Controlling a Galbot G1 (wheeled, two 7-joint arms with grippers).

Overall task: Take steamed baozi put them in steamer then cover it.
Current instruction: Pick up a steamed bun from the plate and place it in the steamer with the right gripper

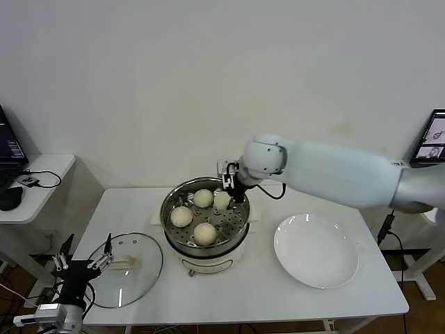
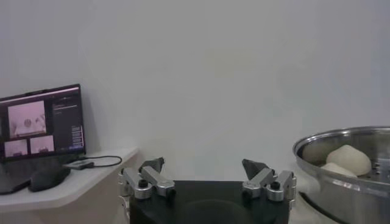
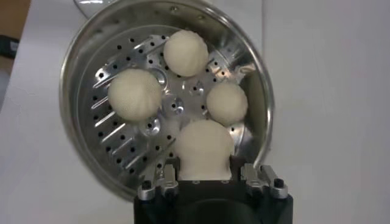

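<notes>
While right hand (image 3: 206,176) grips fourth cream-white dough bun (image 3: 204,148) in shiny steel steamer (image 1: 169,202) | left hand (image 2: 207,176) open, idle | round glass lid (image 1: 142,275) on counter (image 1: 257,285), pending.

My head camera is looking forward and down over the whole table (image 1: 250,292). My left wrist camera is sitting low off the table's left edge, facing level across it, catching the steamer (image 2: 347,167) rim. My right wrist camera is hanging close above the steamer (image 3: 79,140), facing straight down. All three are sharing that pot.
</notes>
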